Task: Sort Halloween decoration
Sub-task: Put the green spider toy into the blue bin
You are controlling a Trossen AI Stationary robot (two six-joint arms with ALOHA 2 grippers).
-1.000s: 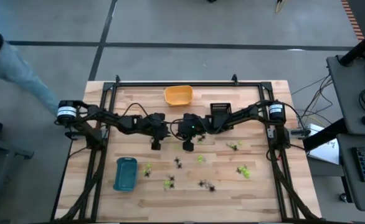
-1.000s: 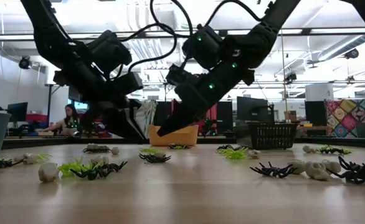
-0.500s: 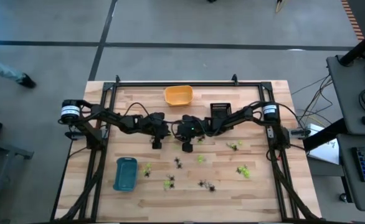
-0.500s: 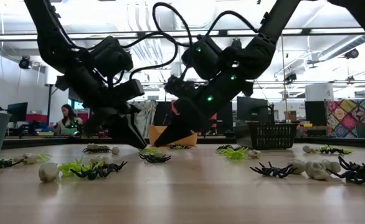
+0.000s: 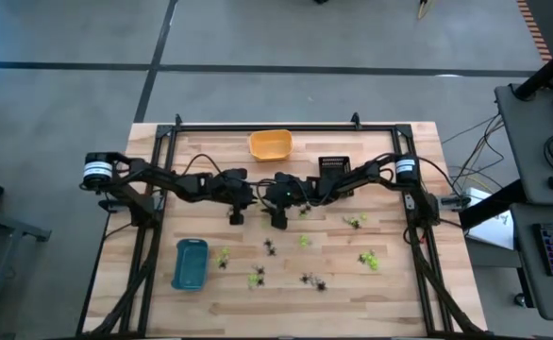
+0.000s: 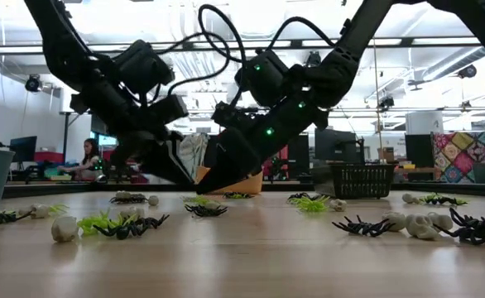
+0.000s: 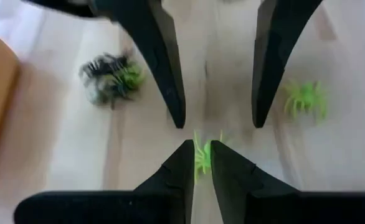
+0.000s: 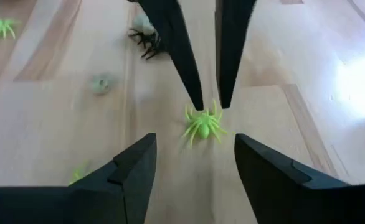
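A lime-green spider (image 8: 202,128) of the Halloween decoration sits at the fingertips of my left gripper (image 7: 201,144), which is shut on it near the table's middle. My right gripper (image 8: 195,137) faces it tip to tip and stands wide open, a finger on either side of the spider and touching nothing. In the low view both grippers slant down and meet low over the wood (image 6: 198,190). More lime-green, black and whitish trinkets (image 5: 307,280) lie scattered on the near half of the table. My left gripper pinches the lime-green spider (image 7: 200,159) between the free ends of its two fingers. The fingers slant down from the table's left. The spider's legs (image 8: 215,116) spread out just past the fingertips. I cannot tell whether it is clear of the table.
An orange tray (image 5: 270,144) and a black basket (image 5: 334,168) stand at the far side, and a blue tray (image 5: 190,263) at the near left. A black and green clump (image 7: 113,78) and another green spider (image 7: 306,99) lie close by. A person sits in the room behind (image 6: 87,159).
My right gripper has opened wide from shut. It has come down and a little toward the table's left, until its tips stand at my left gripper's tips. My left gripper has stayed shut and nearly still.
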